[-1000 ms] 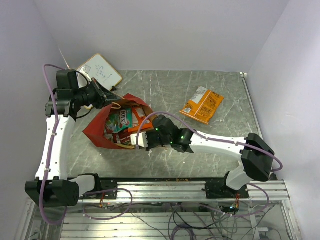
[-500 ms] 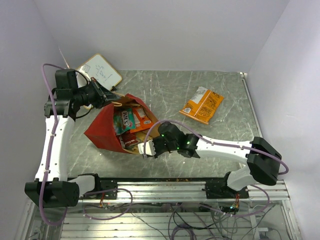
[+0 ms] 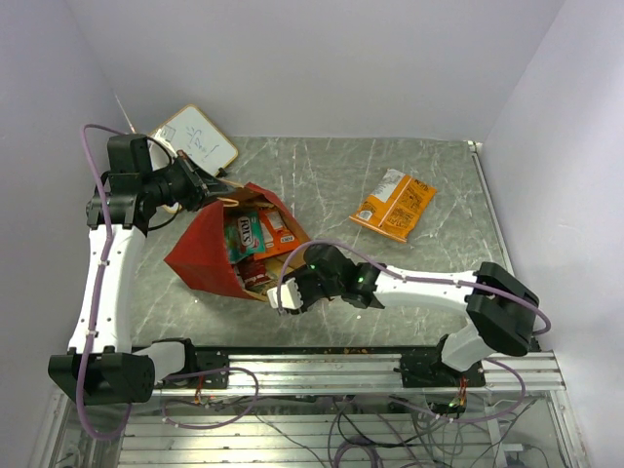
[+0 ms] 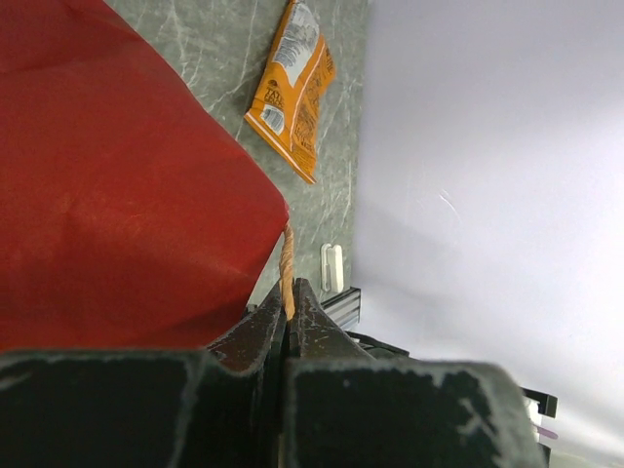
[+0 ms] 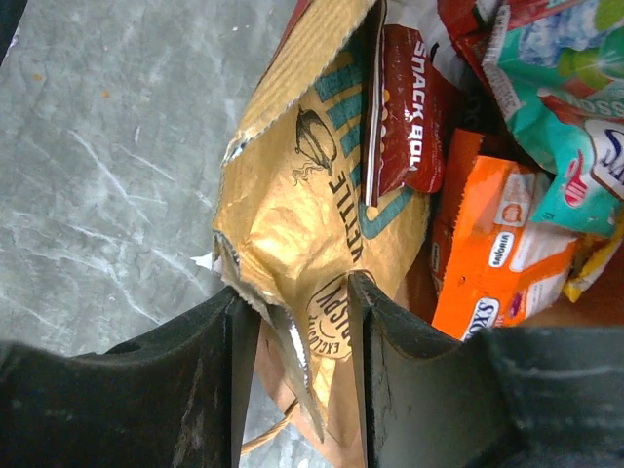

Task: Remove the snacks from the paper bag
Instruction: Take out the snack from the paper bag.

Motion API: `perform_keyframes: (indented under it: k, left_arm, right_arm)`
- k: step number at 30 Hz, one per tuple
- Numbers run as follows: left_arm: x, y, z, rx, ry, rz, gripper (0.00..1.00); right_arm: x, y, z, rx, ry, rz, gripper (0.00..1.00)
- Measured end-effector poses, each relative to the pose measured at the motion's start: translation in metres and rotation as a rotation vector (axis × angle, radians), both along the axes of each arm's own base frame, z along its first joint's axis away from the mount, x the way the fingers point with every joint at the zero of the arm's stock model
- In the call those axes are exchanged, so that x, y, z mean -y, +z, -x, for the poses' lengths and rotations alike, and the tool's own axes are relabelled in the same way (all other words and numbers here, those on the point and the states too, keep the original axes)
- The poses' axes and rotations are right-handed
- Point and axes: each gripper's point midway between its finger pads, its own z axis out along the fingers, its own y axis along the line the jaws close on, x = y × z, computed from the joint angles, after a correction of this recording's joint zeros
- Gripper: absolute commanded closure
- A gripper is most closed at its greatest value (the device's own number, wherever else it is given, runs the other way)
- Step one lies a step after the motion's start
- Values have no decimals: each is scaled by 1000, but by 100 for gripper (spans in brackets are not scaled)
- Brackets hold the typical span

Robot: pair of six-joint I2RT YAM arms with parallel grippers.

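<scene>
Straddles tan packet (image 5: 302,195) corner with part-open right tool (image 5: 297,292) at mouth of paper bag (image 3: 200,255), left on bench (image 3: 331,185); pinches bag handle (image 4: 286,249) in shut left tool (image 4: 290,297); risks slipping off thin foil on closing.

A grey marbled table (image 3: 327,175) sits between plain white walls (image 3: 322,68), evenly lit.

Red packet (image 5: 402,107) — "SNACK"; tan packet (image 5: 292,219), perhaps "KETTLE".
</scene>
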Motion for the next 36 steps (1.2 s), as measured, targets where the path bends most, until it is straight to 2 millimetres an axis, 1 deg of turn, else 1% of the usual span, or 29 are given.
perform_keyframes:
  k: [3,5,8,11,18,20,21,22,25,30,32,36]
  left_arm:
    - [0,1,0,1,1,3,93]
    - [0,0,-1,-1,2,3,93]
    - [0,0,-1,-5,4,5,93]
    - [0,-1,-2,-8,5,7,93]
    - [0,0,-4,-4,8,9,93]
    - [0,-1,-4,-6,9,9,93]
    - [0,-1,-5,-7,9,9,93]
    - [0,-1,-5,-8,10,9,93]
    - [0,-2,-7,-9,11,9,93]
    - [-1,-1,-8,-2,15,7,93]
    - [-2,0,-9,0,22,2,93]
    - [-4,4,-12,15,37,-8,93]
  right_arm:
    - [-2,-8,0,-2,13,18,58]
    - [-4,-10,-1,6,20,21,58]
    - [-6,-11,-3,20,25,14,58]
    - [-10,-9,-5,35,30,0,61]
    - [-15,-13,-4,40,52,1,79]
    - [-15,-12,-4,39,53,-1,89]
    - [-15,-12,-4,38,52,-2,97]
    - [-15,-11,-4,38,50,-4,100]
    - [-15,-4,-4,34,38,-19,100]
    - [-10,15,-4,31,7,-45,100]
    - [-9,26,-5,33,-8,-54,100]
    - [-7,56,-8,27,-47,-76,100]
